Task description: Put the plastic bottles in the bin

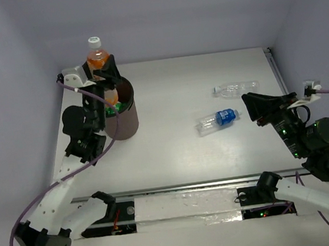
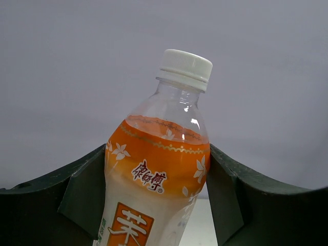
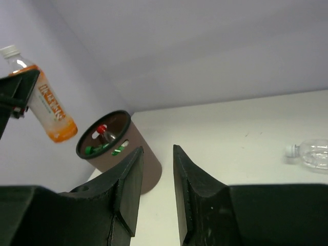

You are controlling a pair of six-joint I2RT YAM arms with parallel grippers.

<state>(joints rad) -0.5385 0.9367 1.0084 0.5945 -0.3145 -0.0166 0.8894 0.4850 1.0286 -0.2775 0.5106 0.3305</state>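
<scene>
My left gripper (image 1: pixel 102 69) is shut on the orange bottle (image 1: pixel 97 55) with a white cap and holds it upright in the air just above the far rim of the dark brown bin (image 1: pixel 126 125). In the left wrist view the bottle (image 2: pixel 156 177) sits between both fingers (image 2: pixel 82 195). The right wrist view shows the bin (image 3: pixel 148 160) holding a red-capped bottle (image 3: pixel 104 132) and a green bottle (image 3: pixel 91 150). A blue-label clear bottle (image 1: pixel 217 120) and a label-less clear bottle (image 1: pixel 235 88) lie on the table. My right gripper (image 1: pixel 251 108) is open and empty just right of the blue-label bottle.
The white table (image 1: pixel 194 72) is walled at the back and both sides. A metal rail (image 1: pixel 189 186) runs along the near edge by the arm bases. A purple cable (image 1: pixel 101 115) loops beside the bin's left side.
</scene>
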